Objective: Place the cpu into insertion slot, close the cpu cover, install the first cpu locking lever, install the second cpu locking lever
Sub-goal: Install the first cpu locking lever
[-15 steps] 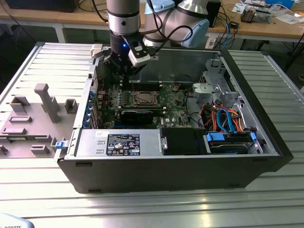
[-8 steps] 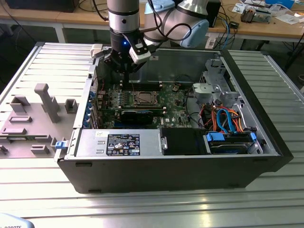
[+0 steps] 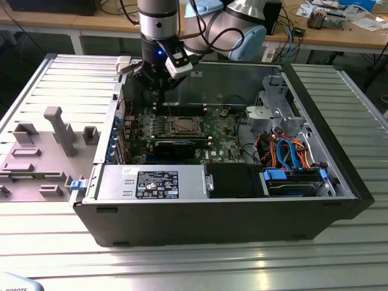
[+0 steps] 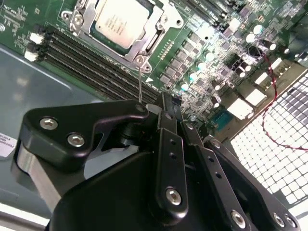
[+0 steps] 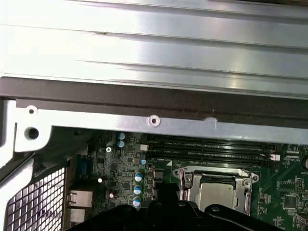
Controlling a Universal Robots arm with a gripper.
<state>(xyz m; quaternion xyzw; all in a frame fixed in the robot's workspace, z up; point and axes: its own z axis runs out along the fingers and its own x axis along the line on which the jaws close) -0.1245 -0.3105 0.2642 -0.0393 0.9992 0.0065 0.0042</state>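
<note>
Second wrist view: cpu point(image 4: 120, 21) lying flat in the green board point(image 4: 207, 62), framed by the cover point(image 4: 151, 43), already shut over it. Tool point(image 4: 168, 108) near, fingers point(image 4: 169, 139) drawn together, gripping nothing visible. Thin wire lever point(image 4: 140, 82) standing up from the cover's corner and ending just beside the tool tip; touching or not, cannot tell. Probably the first-lever step in hand. To do it well: meet the wire near its free end, push down slowly, then sideways until latched. Keep clear of the memory slots point(image 4: 91, 60) and the small capacitors point(image 4: 192, 77) beside. Ease off if the wire bends instead of swinging.
</note>
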